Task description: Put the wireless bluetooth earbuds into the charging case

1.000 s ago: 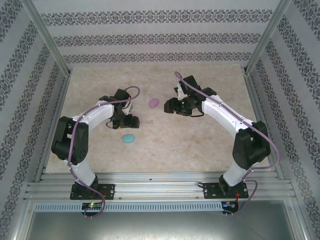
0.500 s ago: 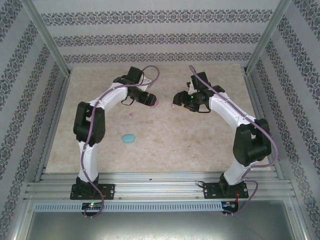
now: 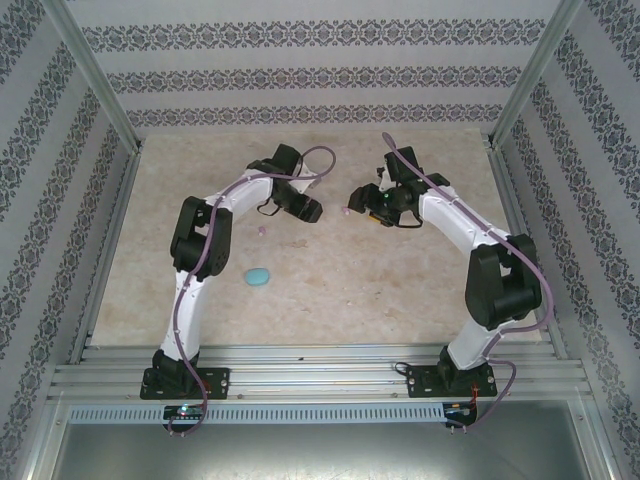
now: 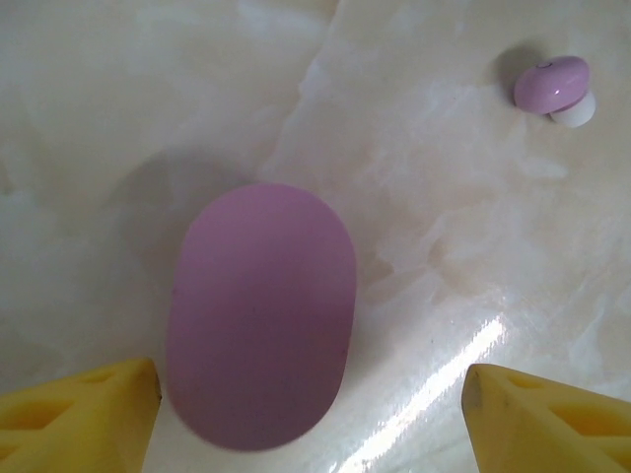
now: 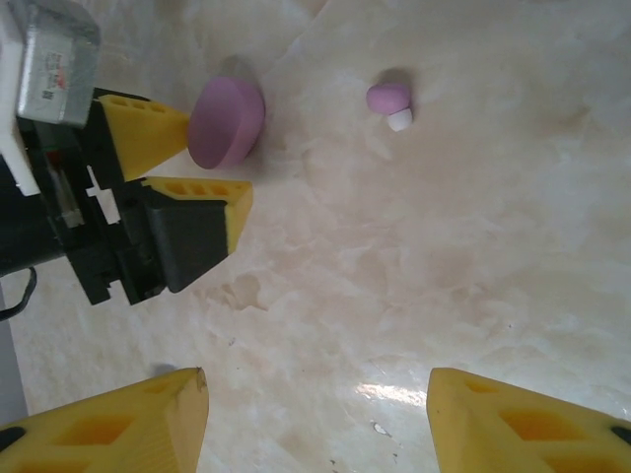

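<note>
Straddling the pale pink-purple oval plastic charging case (image 4: 261, 315) with the left gripper (image 4: 314, 419), jaws spread wide, one yellow fingertip just beside the case's edge and the other well apart, so not yet pinching anything. Hanging the right gripper (image 5: 315, 419) close by over the pale marbled counter (image 3: 400, 290), likewise spread and carrying nothing. Leaving a tiny rounded pink-purple earbud with a white tip (image 4: 554, 87) lying loose on the counter near that case, apart from both grippers. Leaving, too, what is probably a second pink-purple earbud (image 3: 263, 230) resting just beside the left arm, and a cyan oval pebble-like case (image 3: 258, 277) sitting well apart, nearer the arm bases. Judging the task as barely beginning: facing a pink-purple case looking shut, with no earbud seated, and needing yet to be gripping and opening the case, then picking up and seating each earbud.
</note>
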`<control>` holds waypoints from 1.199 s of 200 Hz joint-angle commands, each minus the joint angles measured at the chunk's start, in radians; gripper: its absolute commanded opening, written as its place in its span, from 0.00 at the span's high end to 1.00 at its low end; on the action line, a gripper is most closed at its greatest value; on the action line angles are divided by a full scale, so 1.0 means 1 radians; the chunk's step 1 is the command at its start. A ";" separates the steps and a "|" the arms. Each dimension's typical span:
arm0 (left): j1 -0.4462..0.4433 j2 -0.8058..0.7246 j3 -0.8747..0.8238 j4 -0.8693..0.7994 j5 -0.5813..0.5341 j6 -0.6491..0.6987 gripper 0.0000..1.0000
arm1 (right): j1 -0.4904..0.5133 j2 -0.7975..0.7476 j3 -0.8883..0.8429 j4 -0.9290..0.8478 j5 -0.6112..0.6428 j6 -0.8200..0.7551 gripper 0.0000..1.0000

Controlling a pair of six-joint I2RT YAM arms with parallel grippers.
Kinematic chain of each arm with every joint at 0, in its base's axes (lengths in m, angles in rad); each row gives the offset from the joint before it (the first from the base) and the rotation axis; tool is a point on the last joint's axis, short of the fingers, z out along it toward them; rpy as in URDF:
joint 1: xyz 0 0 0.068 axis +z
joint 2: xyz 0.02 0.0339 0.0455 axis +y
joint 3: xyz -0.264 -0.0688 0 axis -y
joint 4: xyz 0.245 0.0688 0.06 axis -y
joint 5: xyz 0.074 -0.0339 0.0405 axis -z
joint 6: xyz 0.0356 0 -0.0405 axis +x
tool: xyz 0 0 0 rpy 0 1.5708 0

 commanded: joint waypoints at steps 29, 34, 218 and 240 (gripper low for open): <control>-0.009 0.073 0.073 -0.017 0.011 0.039 0.33 | -0.031 -0.011 0.015 -0.015 -0.049 -0.005 0.39; -0.009 0.073 0.073 -0.018 0.016 0.042 0.35 | -0.034 -0.016 0.007 -0.007 -0.056 0.001 0.40; -0.009 -0.626 -0.679 0.399 0.497 -0.039 0.72 | 0.100 -0.100 -0.054 0.172 -0.352 0.184 0.39; -0.009 -0.653 -0.687 0.447 0.537 -0.092 0.72 | 0.132 -0.102 -0.056 0.178 -0.357 0.190 0.39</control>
